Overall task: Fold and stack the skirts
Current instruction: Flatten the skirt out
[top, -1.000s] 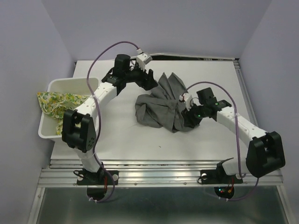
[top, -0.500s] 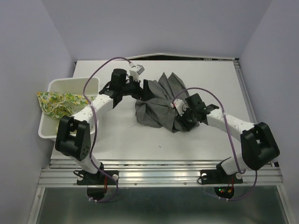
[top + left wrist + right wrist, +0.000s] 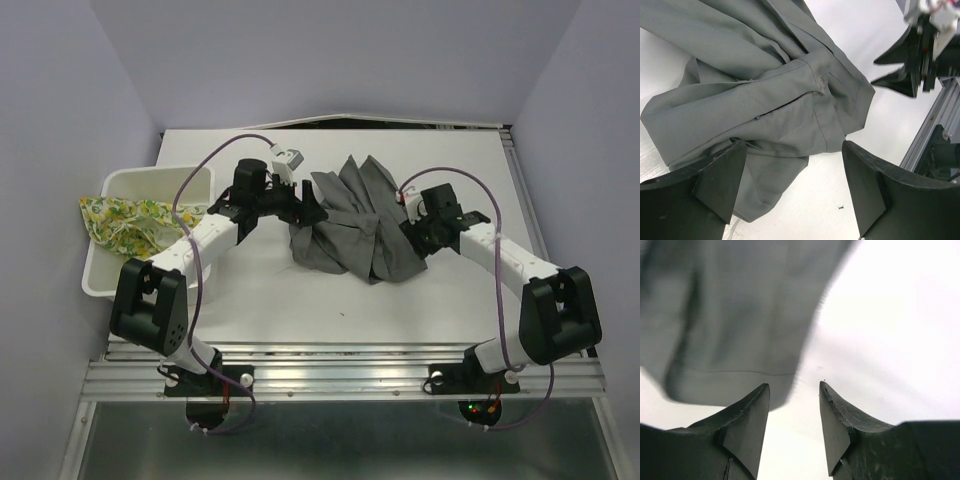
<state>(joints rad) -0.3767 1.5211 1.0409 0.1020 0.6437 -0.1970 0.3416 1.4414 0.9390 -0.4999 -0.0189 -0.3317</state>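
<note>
while left hand (image 3: 311, 209) and right hand (image 3: 412, 238) gape, grey skirt (image 3: 350, 228) lies between, seemingly untouched.

Right wrist view's pretty smeared, the grey skirt (image 3: 735, 315) is just a blur running off the top. Lemon-print skirt (image 3: 122, 222) is partly covered by the left arm (image 3: 205, 235).

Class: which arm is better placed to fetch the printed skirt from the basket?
Left, probably. The printed skirt drapes the basket on that arm's side, and the left gripper is open; the right gripper sits beyond the grey skirt.
</note>
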